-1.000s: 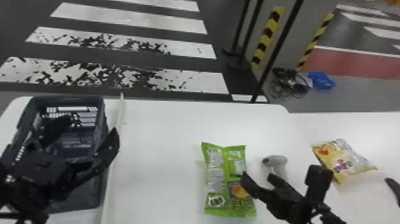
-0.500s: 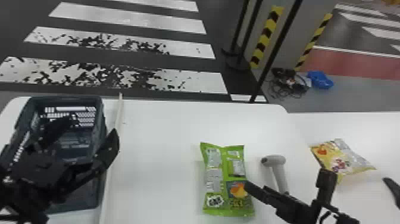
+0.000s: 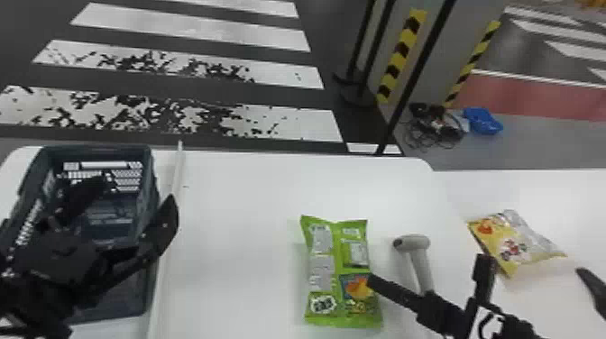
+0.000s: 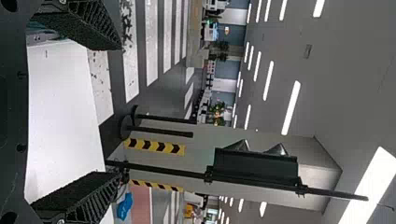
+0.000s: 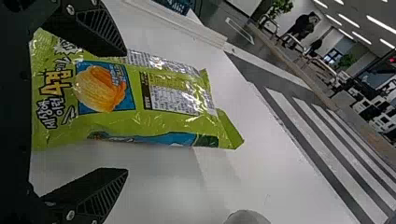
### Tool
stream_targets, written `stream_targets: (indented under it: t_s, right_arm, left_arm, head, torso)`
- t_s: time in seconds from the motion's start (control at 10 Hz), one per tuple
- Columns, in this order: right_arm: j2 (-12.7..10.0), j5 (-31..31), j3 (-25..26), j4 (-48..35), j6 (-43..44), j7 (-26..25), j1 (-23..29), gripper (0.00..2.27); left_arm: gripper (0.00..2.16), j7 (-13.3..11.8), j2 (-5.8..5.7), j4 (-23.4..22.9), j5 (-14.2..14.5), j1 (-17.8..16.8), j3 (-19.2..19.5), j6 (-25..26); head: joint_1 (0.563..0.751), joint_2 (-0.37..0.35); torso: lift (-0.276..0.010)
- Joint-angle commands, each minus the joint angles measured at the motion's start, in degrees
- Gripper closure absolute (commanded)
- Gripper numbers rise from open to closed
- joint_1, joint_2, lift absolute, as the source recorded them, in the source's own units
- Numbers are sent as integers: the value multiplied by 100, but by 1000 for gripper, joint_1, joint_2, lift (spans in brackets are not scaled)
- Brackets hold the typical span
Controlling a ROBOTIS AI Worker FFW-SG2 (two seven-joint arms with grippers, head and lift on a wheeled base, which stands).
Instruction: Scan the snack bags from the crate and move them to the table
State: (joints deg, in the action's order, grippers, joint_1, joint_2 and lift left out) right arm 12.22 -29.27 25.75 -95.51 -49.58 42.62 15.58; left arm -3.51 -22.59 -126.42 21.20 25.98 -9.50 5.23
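Green, glossy plastic snack bag [image 3: 336, 266], creased, with pale text panels and orange chips on a blue square, lies flat on the white table [image 3: 234, 225]. The right gripper [image 3: 426, 269] is spread wide at its near end. The left gripper [image 3: 135, 189] gapes over the dark plastic crate [image 3: 151, 180].

glossy plastic green snack bag [image 3: 336, 266], smooth white table [image 3: 239, 216]
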Motion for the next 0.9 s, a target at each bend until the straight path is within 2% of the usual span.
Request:
stream_targets:
  t_s: [0.0, 0.5, 0.6, 0.7, 0.8]
  right_arm:
    - [34, 35, -61, 50, 5, 71, -11, 113]
    - [184, 246, -500, 50, -31, 273, -28, 178]
    - [245, 360, -606, 77, -66, 273, -63, 505]
    - [289, 554, -729, 147, -189, 255, -169, 1342]
    - [281, 633, -790, 200, -171, 176, -213, 2064]
  left_arm:
    - [26, 0, 17, 12, -2, -32, -17, 0]
    - [26, 0, 26, 30, 7, -75, -52, 18]
    - [26, 0, 26, 38, 16, -84, -52, 18]
    - [26, 0, 26, 47, 25, -75, -52, 18]
    - [26, 0, 17, 47, 25, -75, -52, 18]
  head:
    - [695, -244]
    - [695, -222]
    - [695, -215]
    - [695, -208]
    - [695, -205]
  torso:
    - [-95]
    - [-95]
    - [-95]
    - [-95]
    - [-95]
